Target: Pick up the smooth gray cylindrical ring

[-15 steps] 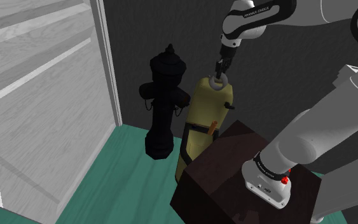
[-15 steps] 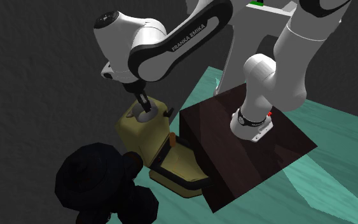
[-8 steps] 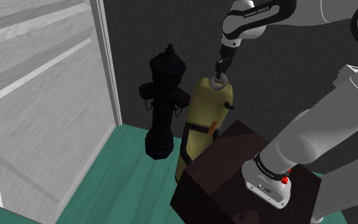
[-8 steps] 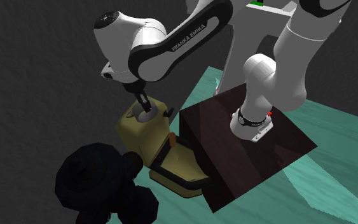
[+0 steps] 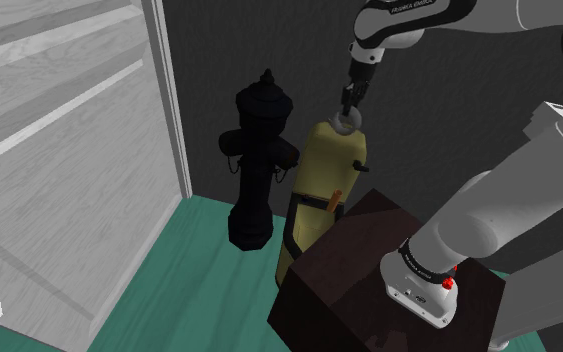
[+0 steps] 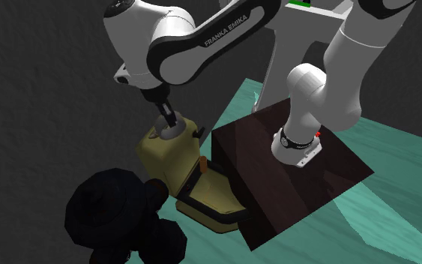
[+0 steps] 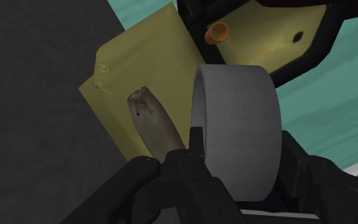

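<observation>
The smooth gray ring is clasped between my black fingers, one on each of its flat sides. In the shoulder view the gripper points straight down and the ring hangs just above the top of a tall olive-yellow fixture. From the second exterior view the ring sits under the gripper, slightly clear of the fixture. The wrist view looks past the ring onto the fixture's top and a grey flap on it.
A black fire hydrant stands right beside the fixture, against the dark wall. The dark brown stand box is close on the fixture's other side. A white panelled wall fills the shoulder view's left. The floor is teal.
The arm has risen a little, and the ring has come up with the gripper off the top of the olive fixture. Nothing else has moved.
</observation>
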`<state>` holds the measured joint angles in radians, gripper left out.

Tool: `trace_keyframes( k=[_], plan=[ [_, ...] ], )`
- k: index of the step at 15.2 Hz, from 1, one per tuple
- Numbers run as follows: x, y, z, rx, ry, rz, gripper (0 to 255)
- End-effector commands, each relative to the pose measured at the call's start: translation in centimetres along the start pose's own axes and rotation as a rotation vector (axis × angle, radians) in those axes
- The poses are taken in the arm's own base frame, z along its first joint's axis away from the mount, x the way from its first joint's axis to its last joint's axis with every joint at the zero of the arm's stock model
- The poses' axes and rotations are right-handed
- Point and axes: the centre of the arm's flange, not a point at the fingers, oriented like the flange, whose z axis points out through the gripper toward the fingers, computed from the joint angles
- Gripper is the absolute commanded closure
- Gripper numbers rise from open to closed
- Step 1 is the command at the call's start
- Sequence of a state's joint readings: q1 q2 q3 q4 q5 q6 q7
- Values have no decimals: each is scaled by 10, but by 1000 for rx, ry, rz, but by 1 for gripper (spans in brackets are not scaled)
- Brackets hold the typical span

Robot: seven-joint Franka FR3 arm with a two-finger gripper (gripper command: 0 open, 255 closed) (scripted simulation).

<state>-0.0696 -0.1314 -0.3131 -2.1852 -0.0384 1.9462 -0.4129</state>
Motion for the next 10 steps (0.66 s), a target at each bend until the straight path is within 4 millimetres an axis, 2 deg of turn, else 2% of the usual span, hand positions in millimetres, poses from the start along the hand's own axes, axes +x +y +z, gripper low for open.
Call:
trace_keyframes(
  k=[1,8,10],
  plan=[
    [-2,1,-10,0,0,0,255],
    [-6,-1,-47,0,0,0,255],
    [-6,-1,-48,0,0,0,255]
  ],
)
